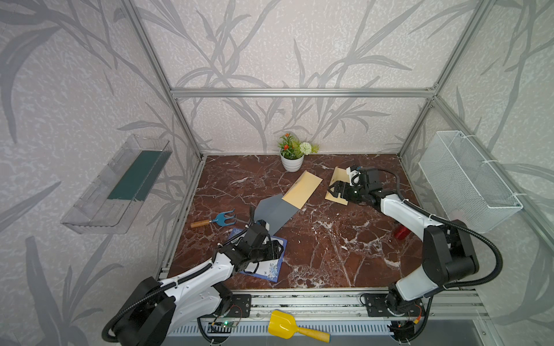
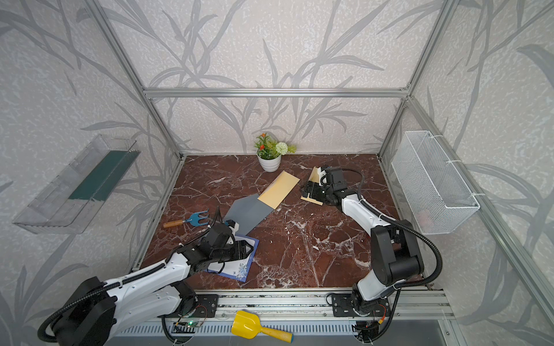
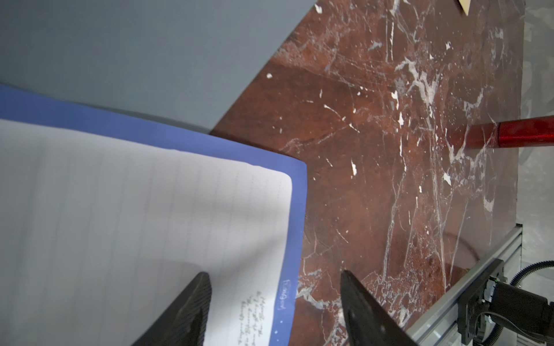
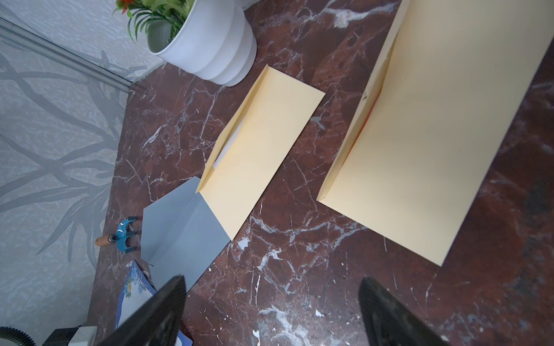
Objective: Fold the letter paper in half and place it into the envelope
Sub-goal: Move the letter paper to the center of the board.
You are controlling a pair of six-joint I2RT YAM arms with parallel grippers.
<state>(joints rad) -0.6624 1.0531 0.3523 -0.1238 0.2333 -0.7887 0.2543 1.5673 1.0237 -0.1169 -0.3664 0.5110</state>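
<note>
Clearly the left arm is the nearer one. The left claw (image 1: 280,249) hovers low over the blue-bordered, white lined letter paper (image 1: 271,267). The paper lies on the red-brown marbled worktop (image 1: 329,254) directly beneath the claw and runs back under that arm's wrist. In the left wrist view its fingers (image 3: 189,305) stand apart and released, one above the lined face and the other above bare worktop. The paper's blue side edge passes between them, and nothing is pinched. The part of the sheet nearest that camera looks raised and curved. I see no crease, so I judge the fold is not yet made. The arm covers too much of the paper for me to tell how its long axis runs.

The right claw (image 1: 334,190) is well apart from the paper, spread wide and empty above a cream paper envelope (image 4: 434,134). Between the two claws lie a second cream paper envelope (image 1: 302,188) and a flat grey envelope with its pointed flap open (image 1: 275,209). The second cream one shows a white slip at its mouth in the right wrist view, and it overlaps one end of the grey one. The grey one's other end reaches just beside the left claw, touching or overlapping the letter paper. I cannot tell which envelope is meant, though the grey one is nearest. The coming move likely turns on closing over that blue edge and carrying it across the sheet.
</note>
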